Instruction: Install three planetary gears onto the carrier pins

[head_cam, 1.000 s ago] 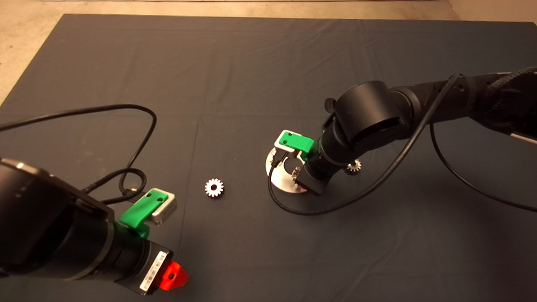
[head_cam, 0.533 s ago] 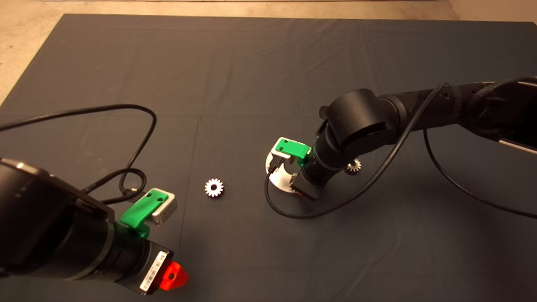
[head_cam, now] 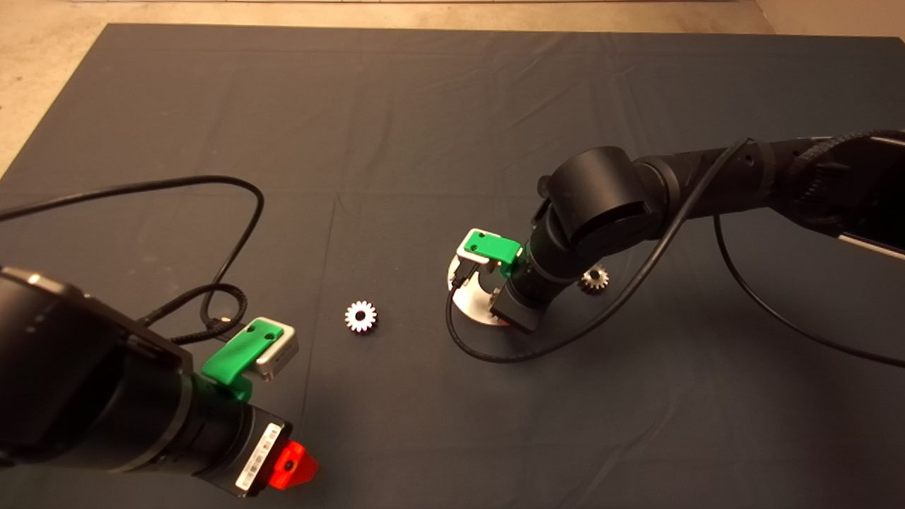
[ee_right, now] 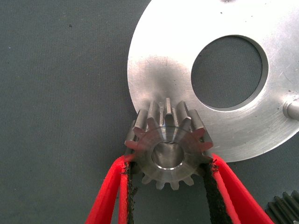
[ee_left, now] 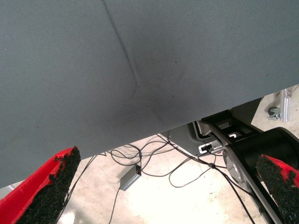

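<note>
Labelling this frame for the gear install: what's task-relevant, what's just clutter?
Job:
- round silver metal disc with a pin
- silver toothed gear clamped in right gripper at the disc's edge
- bright gear loose on mat
- darker gear beside the disc

Just there:
- left gripper, open, parked
- black cable
- dark mat

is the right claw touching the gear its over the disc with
Touching. The right wrist view shows the right claw with both black pads pressed against the gear's teeth, above the disc.
</note>
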